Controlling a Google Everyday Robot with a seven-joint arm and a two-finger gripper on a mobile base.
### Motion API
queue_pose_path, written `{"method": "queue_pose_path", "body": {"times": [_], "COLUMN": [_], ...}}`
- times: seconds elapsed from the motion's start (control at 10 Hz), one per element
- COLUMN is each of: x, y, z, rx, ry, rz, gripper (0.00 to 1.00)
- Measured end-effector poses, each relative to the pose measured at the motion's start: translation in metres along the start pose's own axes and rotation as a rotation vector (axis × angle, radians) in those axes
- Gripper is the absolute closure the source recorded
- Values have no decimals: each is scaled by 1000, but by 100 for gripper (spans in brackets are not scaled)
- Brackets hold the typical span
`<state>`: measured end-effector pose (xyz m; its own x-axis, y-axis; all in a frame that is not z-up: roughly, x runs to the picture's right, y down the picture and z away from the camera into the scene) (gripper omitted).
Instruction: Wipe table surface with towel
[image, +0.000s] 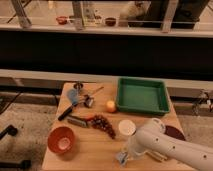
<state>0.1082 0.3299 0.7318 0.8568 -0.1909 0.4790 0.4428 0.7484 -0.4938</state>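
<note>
The table surface (92, 147) is a light tan wooden top that fills the lower middle of the camera view. My white arm reaches in from the lower right. My gripper (122, 158) is low over the table's front edge, just below the white cup (126, 128). A small pale grey-blue patch, which looks like the towel (119, 159), shows at the gripper's tip against the tabletop; most of it is hidden by the arm.
A green tray (143, 96) stands at the back right. An orange bowl (62, 139) sits front left. Dark grapes (103, 124), a yellow ball (110, 106), a bluer piece (74, 96), utensils (67, 112) and a dark plate (174, 132) lie around.
</note>
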Motion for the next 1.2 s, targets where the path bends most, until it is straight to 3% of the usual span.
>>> {"method": "queue_pose_path", "body": {"times": [1.2], "x": [-24], "y": [-25], "z": [13], "rx": [4], "ry": [35], "rz": [-28], "gripper": [100]}}
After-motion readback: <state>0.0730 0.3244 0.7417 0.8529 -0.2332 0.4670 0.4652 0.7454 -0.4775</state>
